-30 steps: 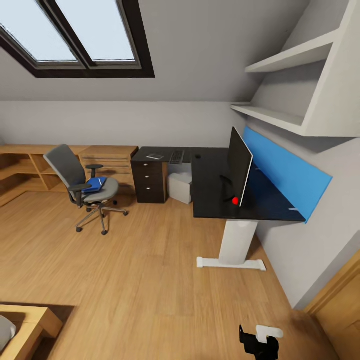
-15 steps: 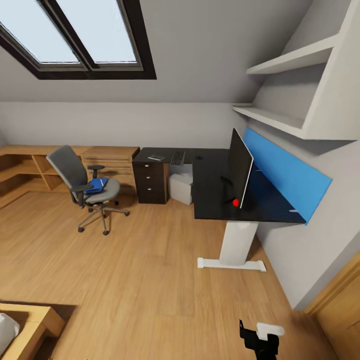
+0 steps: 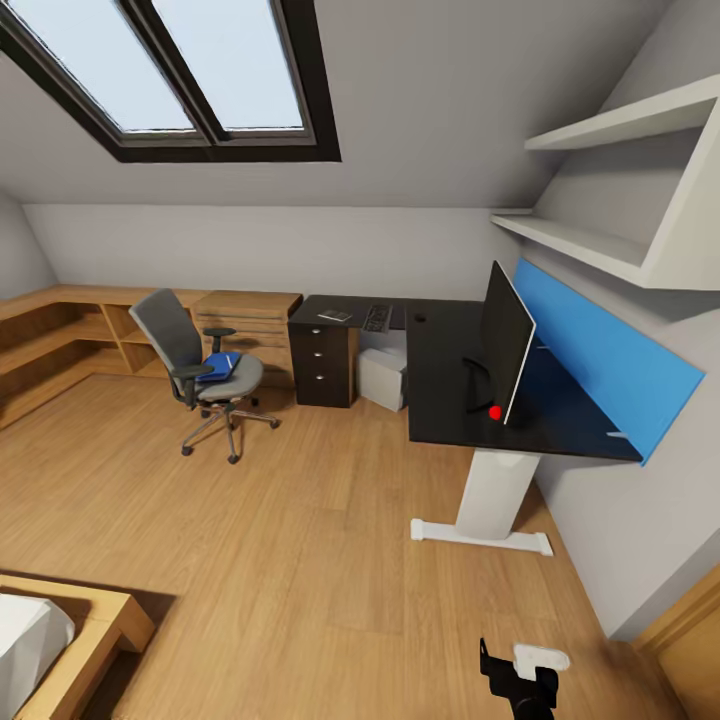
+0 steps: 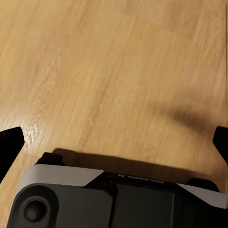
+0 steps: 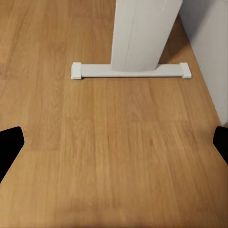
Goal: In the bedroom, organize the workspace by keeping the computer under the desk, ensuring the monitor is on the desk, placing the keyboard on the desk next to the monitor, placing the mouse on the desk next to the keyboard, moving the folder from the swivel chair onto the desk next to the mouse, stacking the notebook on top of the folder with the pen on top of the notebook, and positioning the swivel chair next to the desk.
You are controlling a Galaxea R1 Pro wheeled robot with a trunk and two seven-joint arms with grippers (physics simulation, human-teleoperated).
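We stand well back from the workspace, on our way in, with nothing in either hand; the right gripper (image 5: 114,137) hangs low over the wooden floor (image 3: 300,520) with its two black fingertips spread to the far edges of its wrist view, so we read it as wide open and empty; the left gripper (image 4: 114,142) is the same, fingertips far apart over bare boards.

Ahead of the right gripper stands the white pedestal leg (image 5: 142,33) of the desk (image 3: 440,380), so that arm is the nearer one to the desk; the monitor (image 3: 505,345) stands upright on the desktop above that leg, edge-on to us. Farther off, on the desk's back wing, lies the keyboard (image 3: 377,318), well apart from the monitor, with a small dark dot that we take for the mouse (image 3: 419,318) beside it and the notebook (image 3: 335,315) over the drawers; the computer (image 3: 383,377) sits under the desk, where the task wants it.

Well away toward the left gripper's side, the swivel chair (image 3: 195,365) stands clear of the desk with the blue folder (image 3: 220,366) on its seat; we cannot make out the pen. We judge the folder is the first fetch, since the stack is built on it.
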